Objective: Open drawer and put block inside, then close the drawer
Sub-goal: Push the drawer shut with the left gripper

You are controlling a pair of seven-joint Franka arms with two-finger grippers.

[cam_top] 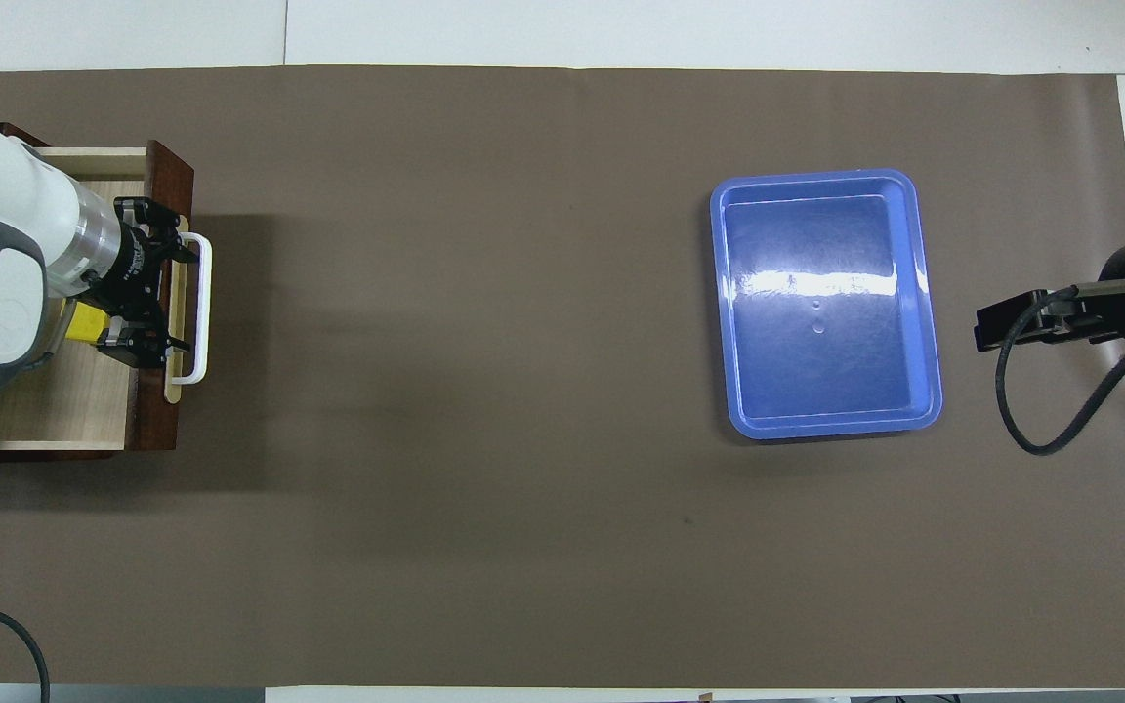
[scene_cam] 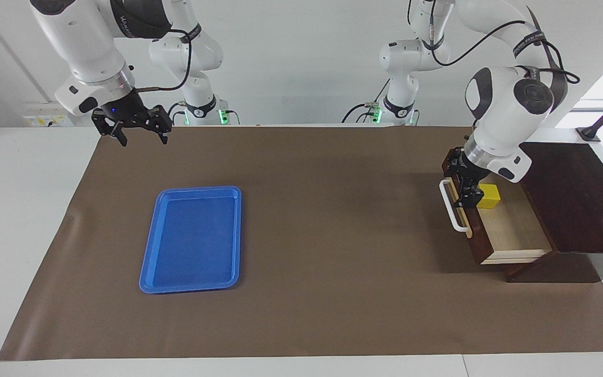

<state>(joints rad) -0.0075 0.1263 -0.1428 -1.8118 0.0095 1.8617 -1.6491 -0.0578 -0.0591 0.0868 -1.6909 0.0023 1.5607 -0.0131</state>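
The dark wooden drawer (scene_cam: 513,230) (cam_top: 55,410) stands pulled out of its box (scene_cam: 568,199) at the left arm's end of the table, its white bar handle (scene_cam: 450,209) (cam_top: 201,303) toward the table's middle. The yellow block (scene_cam: 489,196) (cam_top: 84,322) lies inside the drawer, on the pale floor just inside the front panel, partly hidden in the overhead view. My left gripper (scene_cam: 464,195) (cam_top: 167,290) is open, low over the drawer's front panel by the handle, beside the block and not holding it. My right gripper (scene_cam: 143,140) hangs open above the mat's right end.
A flat blue tray (scene_cam: 191,238) (cam_top: 826,303) lies on the brown mat toward the right arm's end. The right arm's hand and cable (cam_top: 1041,322) show beside it in the overhead view.
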